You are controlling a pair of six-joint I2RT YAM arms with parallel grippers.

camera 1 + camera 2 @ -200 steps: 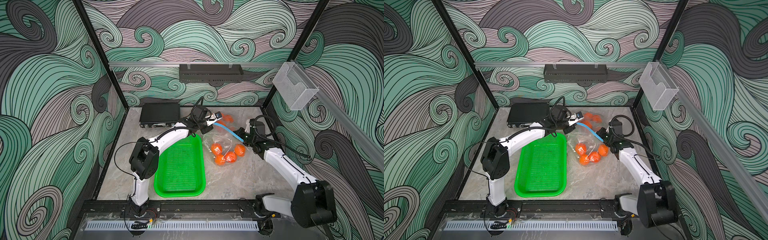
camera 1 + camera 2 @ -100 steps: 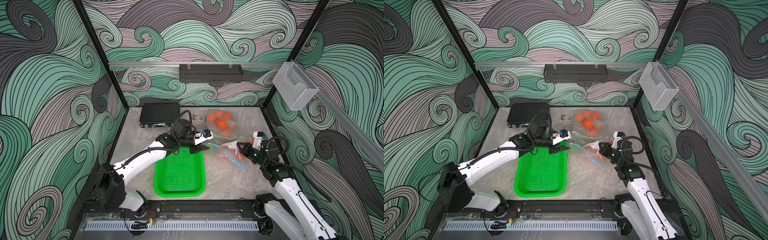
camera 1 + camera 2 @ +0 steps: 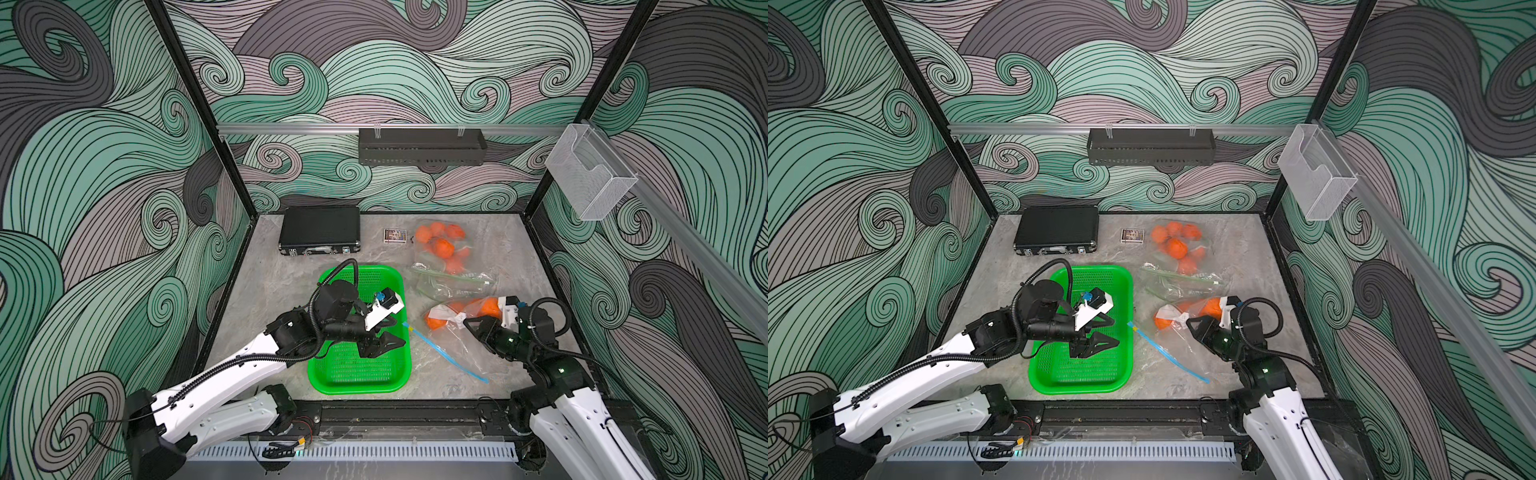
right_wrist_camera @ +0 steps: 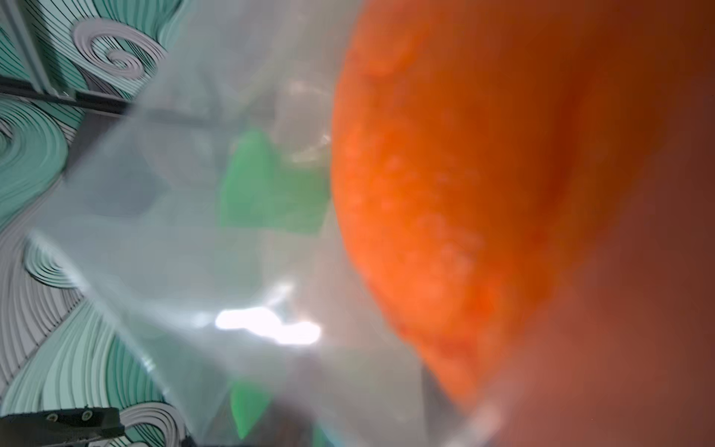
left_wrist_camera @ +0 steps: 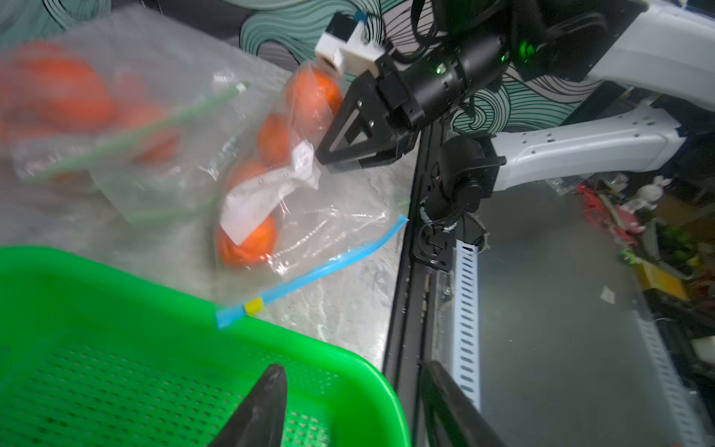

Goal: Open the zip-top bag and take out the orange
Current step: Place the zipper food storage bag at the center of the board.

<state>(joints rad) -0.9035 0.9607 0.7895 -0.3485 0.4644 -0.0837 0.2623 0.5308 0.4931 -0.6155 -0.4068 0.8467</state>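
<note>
Left gripper (image 3: 387,333) hangs over the green tray (image 3: 357,376), jaws apart, nothing between them. The left wrist view shows both fingertips (image 5: 267,402) with a clear gap.

Right gripper (image 3: 467,323) points at the blue-zip bag (image 3: 461,345), its tip against the plastic by the white label (image 5: 251,205). Can't tell whether its jaws are apart or pinching the plastic (only one finger reads clearly).

Blue-zip bag lies on the table (image 3: 270,299), between the tray and the right gripper. Oranges (image 3: 438,322) are inside it, bunched at the end away from the zip. The blue zip strip (image 3: 446,355) runs from the tray's rim toward the front edge, with the yellow slider (image 5: 253,307) at the tray end. Can't tell if the zip is sealed.

Right wrist view is blurred, with one orange (image 4: 445,193) close up behind plastic.

Behind it is a green-zip bag (image 3: 453,284). Further back are its oranges (image 3: 440,247), with a small box (image 3: 395,235) and a black case (image 3: 320,228) along the back wall.
</note>
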